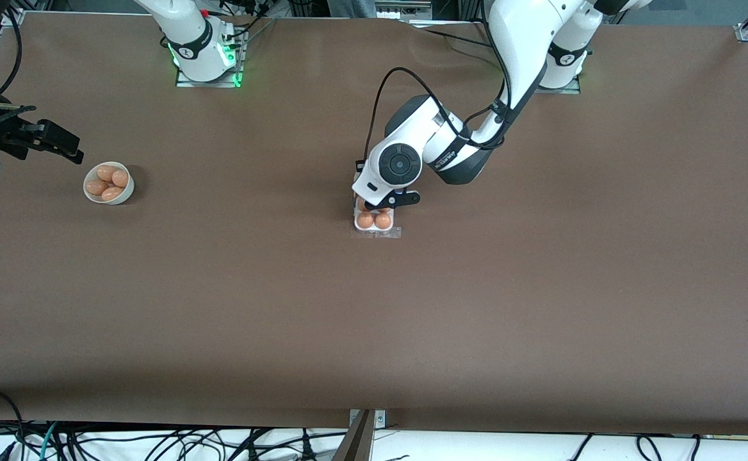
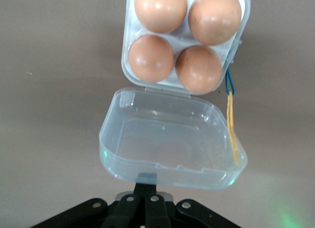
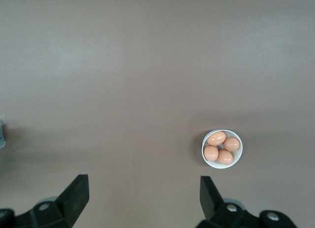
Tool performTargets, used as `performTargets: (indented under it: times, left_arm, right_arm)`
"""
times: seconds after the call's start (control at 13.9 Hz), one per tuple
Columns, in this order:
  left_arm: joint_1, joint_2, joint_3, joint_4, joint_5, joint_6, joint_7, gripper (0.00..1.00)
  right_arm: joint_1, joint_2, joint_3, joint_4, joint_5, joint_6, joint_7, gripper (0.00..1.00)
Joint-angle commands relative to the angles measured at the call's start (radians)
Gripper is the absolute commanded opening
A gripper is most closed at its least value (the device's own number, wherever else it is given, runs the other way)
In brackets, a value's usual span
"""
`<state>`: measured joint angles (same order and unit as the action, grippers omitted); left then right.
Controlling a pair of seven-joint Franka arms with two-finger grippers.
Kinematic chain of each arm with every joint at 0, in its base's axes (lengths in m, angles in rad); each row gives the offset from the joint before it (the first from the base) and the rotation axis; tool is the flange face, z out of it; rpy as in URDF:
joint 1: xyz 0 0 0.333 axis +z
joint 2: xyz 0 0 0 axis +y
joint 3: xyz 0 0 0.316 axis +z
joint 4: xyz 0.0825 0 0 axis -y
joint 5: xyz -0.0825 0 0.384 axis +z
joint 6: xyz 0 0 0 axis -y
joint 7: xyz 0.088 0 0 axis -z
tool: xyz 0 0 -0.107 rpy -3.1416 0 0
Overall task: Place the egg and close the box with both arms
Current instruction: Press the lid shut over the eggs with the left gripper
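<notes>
The box lies open at mid-table, its white tray holding an orange-brown egg in every cell. Its clear lid stands partly raised from the hinge, between the tray and my left gripper. That gripper is shut, and its fingertips touch the lid's free edge. In the front view the left gripper covers the part of the box farther from the camera. My right gripper is open and empty, high over bare table between the bowl and the box. It is at the left edge of the front view.
A round white bowl with several more eggs stands toward the right arm's end of the table; it also shows in the right wrist view. My right gripper juts over that end. A yellow string hangs from the box.
</notes>
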<state>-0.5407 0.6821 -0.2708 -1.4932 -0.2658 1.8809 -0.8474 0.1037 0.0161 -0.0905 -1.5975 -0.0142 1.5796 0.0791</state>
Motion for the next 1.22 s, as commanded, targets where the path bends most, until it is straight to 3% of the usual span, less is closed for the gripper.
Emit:
performTargets:
  times: [0.0,1.0,1.15]
  left_arm:
    - [-0.016,0.017,0.018,0.031,0.043,0.018,-0.030,0.00]
    - [-0.013,0.022,0.073,0.088,0.071,0.081,-0.062,0.01]
    - [-0.004,0.005,0.112,0.122,0.073,0.061,-0.062,0.10]
  right_arm:
    - [-0.002,-0.005,0.003,-0.002,0.014,0.007,0.011,1.00]
    - [-0.002,-0.005,0.003,-0.004,0.017,0.007,0.013,1.00]
    - [-0.002,-0.005,0.003,-0.002,0.017,0.007,0.011,1.00]
